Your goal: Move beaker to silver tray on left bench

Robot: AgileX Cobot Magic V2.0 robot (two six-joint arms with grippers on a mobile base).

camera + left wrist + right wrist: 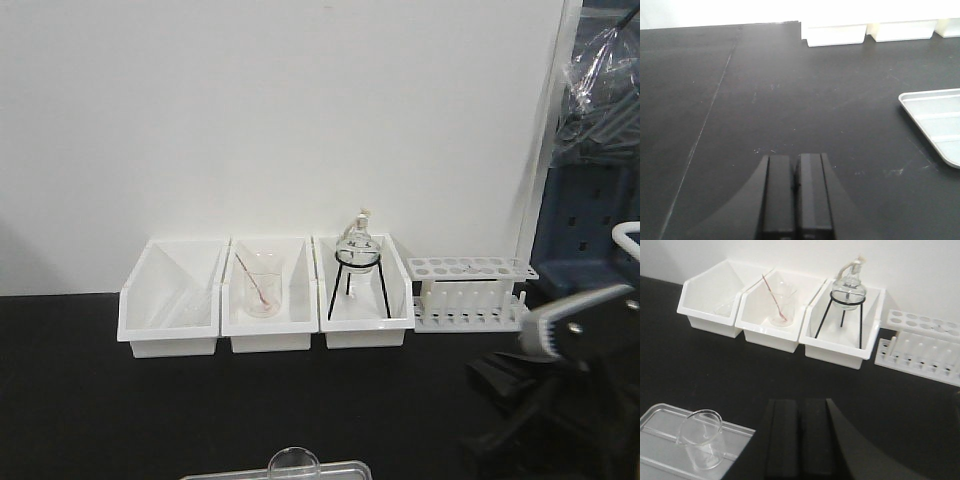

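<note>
Beaker: the beaker (701,438) stands upright on the silver tray (660,450), at the left in the right wrist view; clear glass, nothing visible inside. In the front view only its round rim (294,461) shows at the bottom edge, with the tray's far rim (225,470) beside it.
Silver tray: lies flat on the left bench (790,100), in front of the row of white bins; one rounded corner (935,120) shows at the right of the left wrist view.
Left gripper: the left gripper (796,192) has its two black fingers pressed together, nothing between them, above bare worktop to the left of the tray.
Right gripper: the right gripper (801,440) has its fingers closed against each other and holds nothing; it is moving high above the worktop, well to the right of the beaker.
Left bin: the left bin (170,300) is white, against the wall; faint clear glassware lies inside, too pale to name.
Middle bin: the middle bin (268,300) holds a clear beaker with a pink rod (780,305) leaning inside.
Right bin: the right bin (362,300) holds a round flask (849,287) on a black tripod stand (840,320).
Rack: a white test-tube rack (468,292) stands just right of the right bin.
</note>
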